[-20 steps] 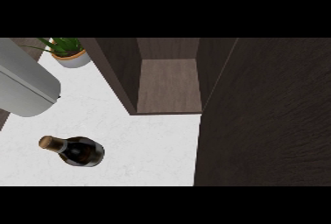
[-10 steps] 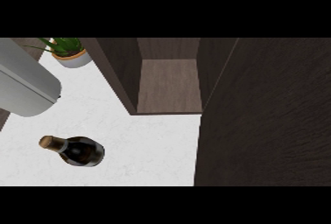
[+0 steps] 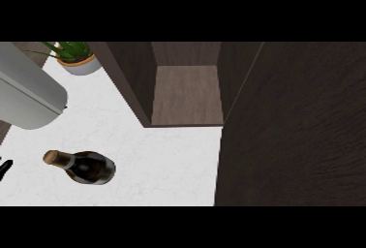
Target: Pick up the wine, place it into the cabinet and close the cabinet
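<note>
Wine bottle [image 3: 87, 167]: dark glass, tan cork top, label unreadable from above. It stands on the white marbled counter [image 3: 164, 160], left of the open dark-wood cabinet [image 3: 186, 94]. A potted plant [image 3: 75, 58] sits at the far left. Possibly a left-hand fingertip [image 3: 4, 169] at the left edge; its state is undeterminable. The right hand is unseen.

Place: a home kitchen.
Evidence: white marble counter [image 3: 172, 160], dark wood cabinet [image 3: 186, 92] standing open, potted plant [image 3: 75, 58].
</note>
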### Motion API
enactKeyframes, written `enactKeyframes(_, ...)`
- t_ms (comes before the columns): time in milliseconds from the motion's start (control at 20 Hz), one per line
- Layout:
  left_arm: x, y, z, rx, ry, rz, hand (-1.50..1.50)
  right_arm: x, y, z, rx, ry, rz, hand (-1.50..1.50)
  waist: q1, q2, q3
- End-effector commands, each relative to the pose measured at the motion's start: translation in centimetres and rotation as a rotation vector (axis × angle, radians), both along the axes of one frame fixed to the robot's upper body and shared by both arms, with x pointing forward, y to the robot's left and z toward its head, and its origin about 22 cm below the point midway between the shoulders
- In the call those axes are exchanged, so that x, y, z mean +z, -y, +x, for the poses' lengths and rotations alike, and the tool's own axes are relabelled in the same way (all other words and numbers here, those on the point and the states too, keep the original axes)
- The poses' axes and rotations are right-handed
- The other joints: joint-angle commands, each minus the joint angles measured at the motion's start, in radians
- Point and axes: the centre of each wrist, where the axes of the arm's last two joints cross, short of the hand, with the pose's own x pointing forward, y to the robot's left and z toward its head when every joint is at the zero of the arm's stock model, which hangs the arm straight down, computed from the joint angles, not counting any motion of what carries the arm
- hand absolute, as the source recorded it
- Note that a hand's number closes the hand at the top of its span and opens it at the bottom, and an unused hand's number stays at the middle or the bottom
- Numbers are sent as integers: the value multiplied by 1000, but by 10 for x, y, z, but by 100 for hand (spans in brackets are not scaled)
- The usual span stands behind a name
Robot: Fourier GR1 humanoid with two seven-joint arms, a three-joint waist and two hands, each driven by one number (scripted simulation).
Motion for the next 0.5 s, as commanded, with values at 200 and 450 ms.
enactKeyframes(200, -33, -2, 35, 25, -41, 18, -150, 31, 14, -46, 8, 96, 44, -150, -4, 0, 0)
enactKeyframes(450, -58, 11, 53, 29, -69, 56, -150, 25, 12, -26, 9, 89, 27, -150, 9, 4, 0)
